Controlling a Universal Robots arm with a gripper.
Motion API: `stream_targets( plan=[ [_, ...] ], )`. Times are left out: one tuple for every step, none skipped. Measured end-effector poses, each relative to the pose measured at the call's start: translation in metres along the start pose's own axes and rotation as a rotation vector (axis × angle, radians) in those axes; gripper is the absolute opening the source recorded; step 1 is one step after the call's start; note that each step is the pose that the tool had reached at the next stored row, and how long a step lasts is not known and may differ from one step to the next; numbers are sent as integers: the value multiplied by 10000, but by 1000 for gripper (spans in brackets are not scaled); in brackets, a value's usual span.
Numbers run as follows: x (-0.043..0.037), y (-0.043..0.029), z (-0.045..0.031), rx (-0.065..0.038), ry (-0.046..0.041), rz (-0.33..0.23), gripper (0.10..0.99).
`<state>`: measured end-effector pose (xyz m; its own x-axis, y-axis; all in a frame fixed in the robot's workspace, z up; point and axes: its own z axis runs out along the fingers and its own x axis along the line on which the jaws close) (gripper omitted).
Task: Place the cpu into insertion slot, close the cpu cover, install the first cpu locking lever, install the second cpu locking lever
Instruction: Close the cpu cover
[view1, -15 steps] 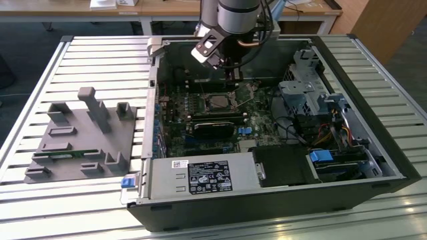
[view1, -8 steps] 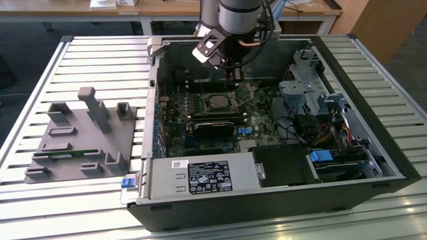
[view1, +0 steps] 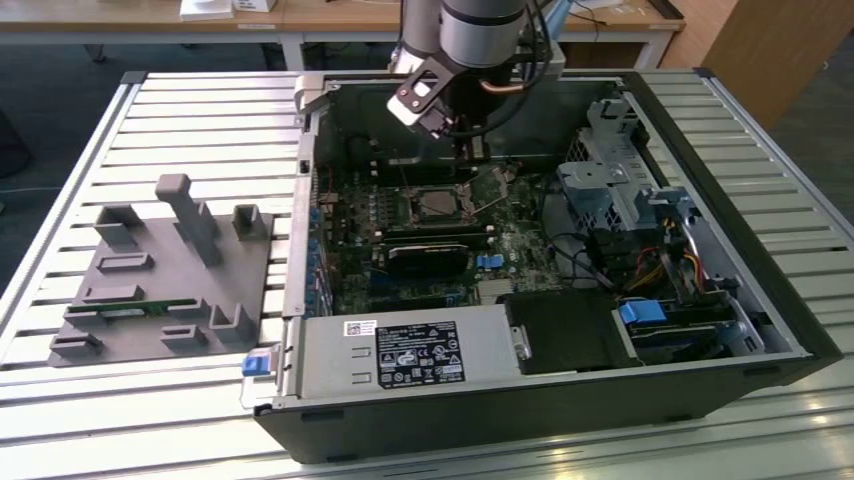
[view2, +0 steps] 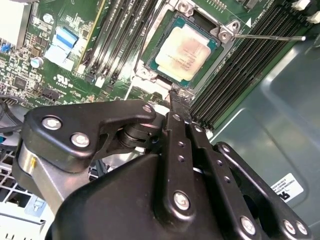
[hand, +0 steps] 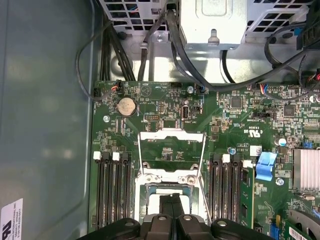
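the cpu (view2: 187, 50) sits flat in the insertion slot (view2: 145, 67), silver top up. it is in the middle of the green motherboard (view2: 65, 85), between the two banks of long black memory slots (view2: 240, 65). the gripper (view2: 175, 97) has its two dark fingers pressed together with nothing between them. in the second wrist view their tips stand just beside one edge of the slot, off the chip's metal top; it is hard to tell whether they touch the socket frame. a thin metal locking lever (view2: 270, 37) sticks out from one corner of the slot and stands free over the memory slots. in the first wrist view the cpu cover (hand: 172, 134) stands open, laid back over the board on the far side of the slot from the fingers, with green board showing through its square window. in the exterior view the arm reaches down into the open computer case (view1: 534, 415) near its far wall, with the gripper over the socket.
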<state>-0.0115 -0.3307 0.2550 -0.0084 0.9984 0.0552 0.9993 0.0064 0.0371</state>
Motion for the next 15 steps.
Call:
stream_targets(
  plan=[
    [0, 5, 0, 0, 0, 0, 106],
    [0, 10, 0, 0, 0, 0, 106],
    [0, 14, 0, 0, 0, 0, 106],
    [0, 17, 0, 1, 0, 0, 106],
    [0, 20, 1, 0, 0, 0, 106],
    [0, 22, 1, 0, 0, 0, 106],
    [0, 24, 1, 0, 0, 0, 106],
    [0, 26, 1, 0, -1, 0, 106],
    [0, 28, 1, 0, 0, 0, 106],
    [0, 30, 1, 0, 0, 0, 106],
    [0, 32, 1, 0, 0, 0, 106],
    [0, 34, 1, 0, 1, 0, 106],
    [0, 36, 1, 0, 0, 0, 106],
    [0, 39, 1, 0, 0, 0, 106],
    [0, 41, 1, 1, 0, 0, 106]
  ],
)
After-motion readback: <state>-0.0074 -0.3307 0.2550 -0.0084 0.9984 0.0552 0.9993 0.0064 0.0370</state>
